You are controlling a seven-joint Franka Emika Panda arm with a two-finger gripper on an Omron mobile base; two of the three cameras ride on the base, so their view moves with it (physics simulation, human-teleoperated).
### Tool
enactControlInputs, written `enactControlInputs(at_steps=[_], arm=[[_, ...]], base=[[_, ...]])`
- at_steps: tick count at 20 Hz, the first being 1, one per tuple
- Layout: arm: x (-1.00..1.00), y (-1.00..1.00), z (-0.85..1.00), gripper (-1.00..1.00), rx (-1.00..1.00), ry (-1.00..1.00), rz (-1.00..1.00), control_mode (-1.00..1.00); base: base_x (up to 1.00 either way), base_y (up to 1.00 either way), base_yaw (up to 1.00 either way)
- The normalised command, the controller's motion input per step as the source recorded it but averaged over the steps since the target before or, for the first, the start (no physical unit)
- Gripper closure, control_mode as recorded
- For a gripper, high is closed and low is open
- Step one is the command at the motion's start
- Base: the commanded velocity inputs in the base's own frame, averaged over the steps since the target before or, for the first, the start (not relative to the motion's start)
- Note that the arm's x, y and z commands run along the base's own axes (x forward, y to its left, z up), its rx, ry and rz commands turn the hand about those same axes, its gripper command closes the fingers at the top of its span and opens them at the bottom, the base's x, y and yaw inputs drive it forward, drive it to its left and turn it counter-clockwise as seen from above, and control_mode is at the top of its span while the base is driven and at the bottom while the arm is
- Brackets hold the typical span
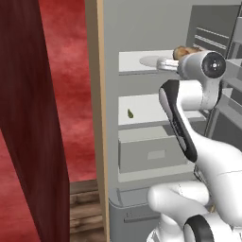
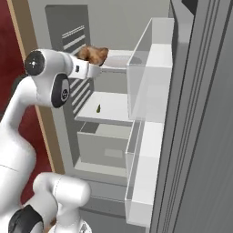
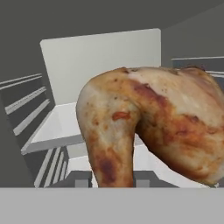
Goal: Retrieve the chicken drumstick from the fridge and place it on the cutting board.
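The fridge (image 1: 111,28) stands open, its white inner shelves in front of me. My gripper (image 3: 111,183) reaches in at the top shelf (image 2: 129,55). The glossy golden-brown chicken drumstick (image 3: 153,127) looms close in the hand view, its narrow end between the two fingertips (image 3: 81,182). From the base views the chicken drumstick (image 1: 185,50) (image 2: 93,53) sits right at the gripper (image 1: 167,63) (image 2: 100,68), beside a pale plate (image 1: 150,60). The gripper looks shut on the meat. The cutting board is out of view.
A tiny dark green item (image 1: 130,113) lies on the middle shelf (image 2: 111,107). Below it is a grey drawer (image 1: 151,153). The open door with clear shelf racks (image 2: 150,73) stands close on the right. A dark red wall (image 1: 66,94) lies to the left.
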Motion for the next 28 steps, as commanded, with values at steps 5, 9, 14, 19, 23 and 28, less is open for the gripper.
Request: enactControlInputs(at_steps=[5,9,14,19,23,28], arm=[[-1.0,0.18,0.0,1.0,0.0,0.06,0.02,-1.0],[-1.0,0.12,0.0,1.0,0.0,0.01,0.03,-1.0],[-1.0,0.13,0.0,1.0,0.0,0.01,0.03,-1.0],[-1.0,0.13,0.0,1.0,0.0,0.06,0.02,-1.0],[-0.98,0.09,-0.01,1.0,0.0,0.08,0.0,-1.0],[-0.35,0.02,-0.17,1.0,0.0,0.18,0.0,-1.0]], base=[[0.0,0.0,0.0],[0.0,0.0,0.0],[0.0,0.0,0.0],[0.0,0.0,0.0],[0.0,0.0,0.0],[0.0,0.0,0.0]])
